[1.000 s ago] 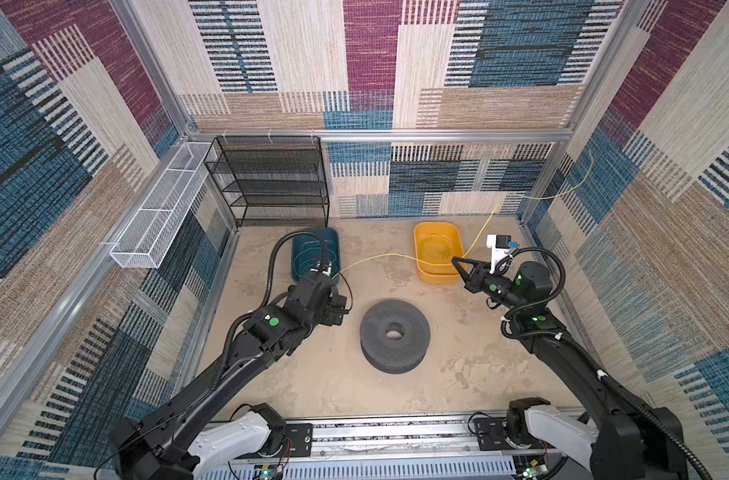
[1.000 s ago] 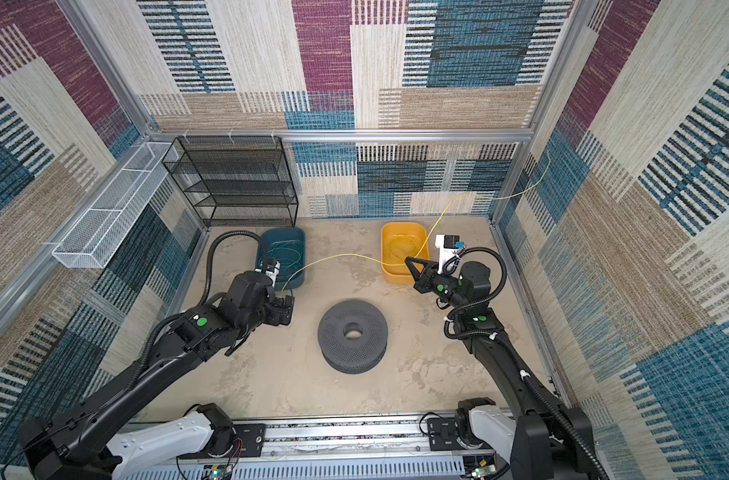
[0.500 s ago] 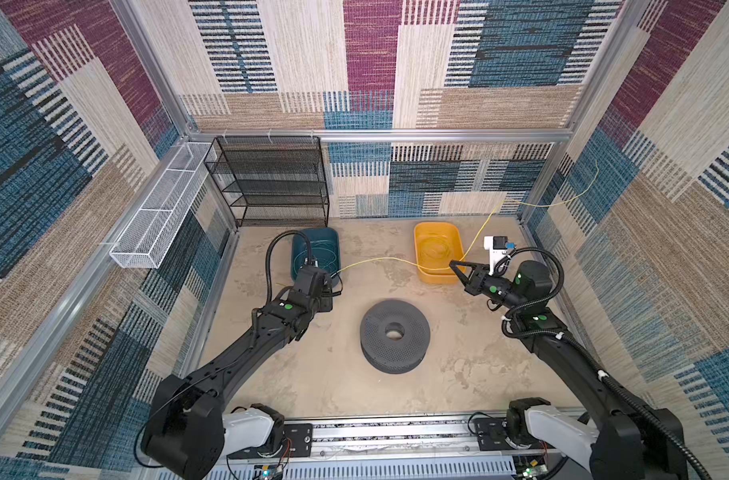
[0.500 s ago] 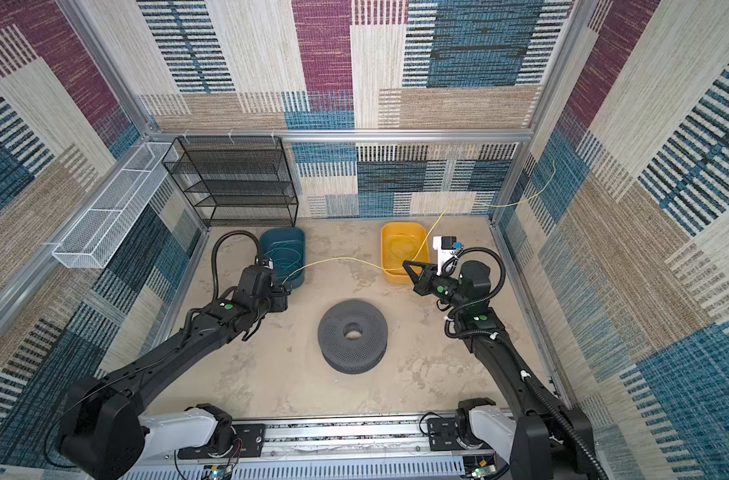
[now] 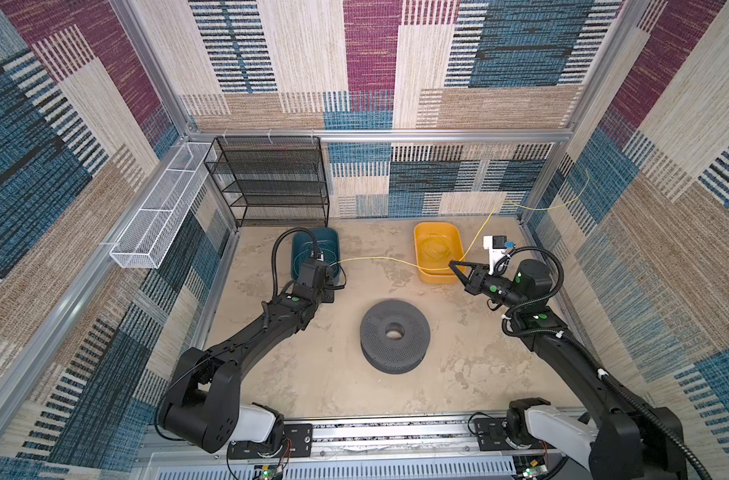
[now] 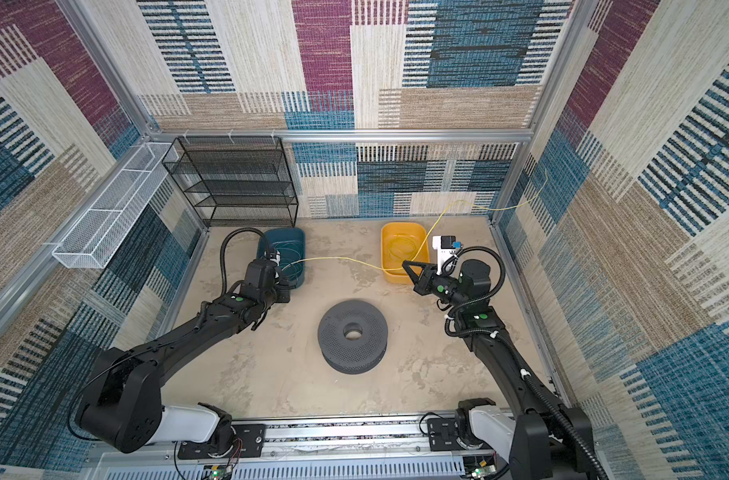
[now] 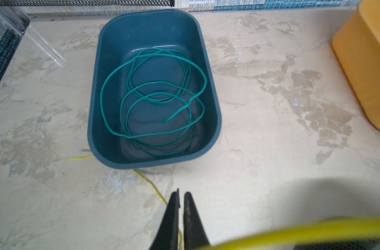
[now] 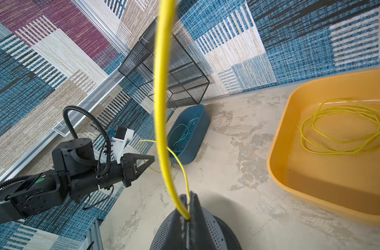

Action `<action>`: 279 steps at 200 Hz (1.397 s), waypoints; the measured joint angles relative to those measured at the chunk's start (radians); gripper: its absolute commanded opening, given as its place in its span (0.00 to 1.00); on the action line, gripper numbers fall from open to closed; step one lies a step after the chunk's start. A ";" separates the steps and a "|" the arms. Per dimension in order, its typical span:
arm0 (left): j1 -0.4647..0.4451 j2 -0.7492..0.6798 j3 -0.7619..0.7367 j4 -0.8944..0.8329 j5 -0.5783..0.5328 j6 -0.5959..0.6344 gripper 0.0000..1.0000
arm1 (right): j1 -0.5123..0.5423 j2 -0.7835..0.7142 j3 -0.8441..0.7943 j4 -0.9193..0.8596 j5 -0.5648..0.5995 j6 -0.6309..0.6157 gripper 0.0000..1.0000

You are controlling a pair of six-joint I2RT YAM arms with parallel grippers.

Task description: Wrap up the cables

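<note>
Right now the yellow cable [image 5: 371,258] is drawn out in one long span low over the floor. Its length runs side to side between the two arms, from beside the blue tub [image 7: 215,108] to the front of the yellow tub [image 5: 437,279]. The left gripper [image 7: 181,194] has its fingers pressed together, the cable nipped between them. The right gripper [image 8: 189,195] pinches the same line, and past it the cable climbs toward the right wall. A loose yellow coil [image 8: 345,112] lies in the yellow tub.
</note>
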 measured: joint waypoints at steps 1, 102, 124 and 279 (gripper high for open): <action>0.000 -0.001 0.000 0.000 -0.001 -0.001 0.00 | 0.000 0.000 0.000 0.000 0.000 0.000 0.00; -0.076 -0.063 0.108 -0.166 -0.027 -0.010 0.00 | -0.052 0.068 0.093 -0.053 0.048 0.031 0.59; -0.141 -0.055 0.193 -0.309 -0.022 -0.013 0.00 | -0.056 0.080 0.108 -0.081 0.071 0.050 0.65; -0.368 0.079 0.505 -0.599 0.062 -0.065 0.00 | 0.371 0.083 -0.019 0.200 0.159 0.486 0.70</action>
